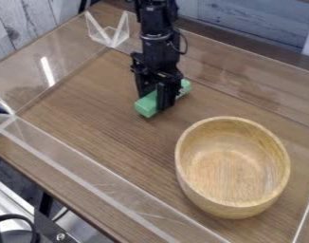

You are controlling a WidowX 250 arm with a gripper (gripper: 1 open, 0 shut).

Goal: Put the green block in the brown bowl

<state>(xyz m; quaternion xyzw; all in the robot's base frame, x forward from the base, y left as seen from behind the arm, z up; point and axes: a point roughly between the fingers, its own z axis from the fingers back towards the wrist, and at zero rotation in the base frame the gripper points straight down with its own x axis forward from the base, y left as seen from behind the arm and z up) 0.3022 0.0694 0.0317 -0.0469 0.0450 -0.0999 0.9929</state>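
My pincer: pointing straight down, pinching the green block on the counter, mid-surface. Brown wooden bowl: empty, near the front-right corner.

No lettering, label, brand mark, number or sign can be read on any surface shown; the view is too small and soft.

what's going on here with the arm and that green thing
A single robot arm has its end effector pointing straight down over the green block, fingers straddling it on the wooden table. The block looks gripped but appears to rest on the tabletop, not lifted. The brown bowl sits empty to the right, nearer the camera, so the block has yet to go in.
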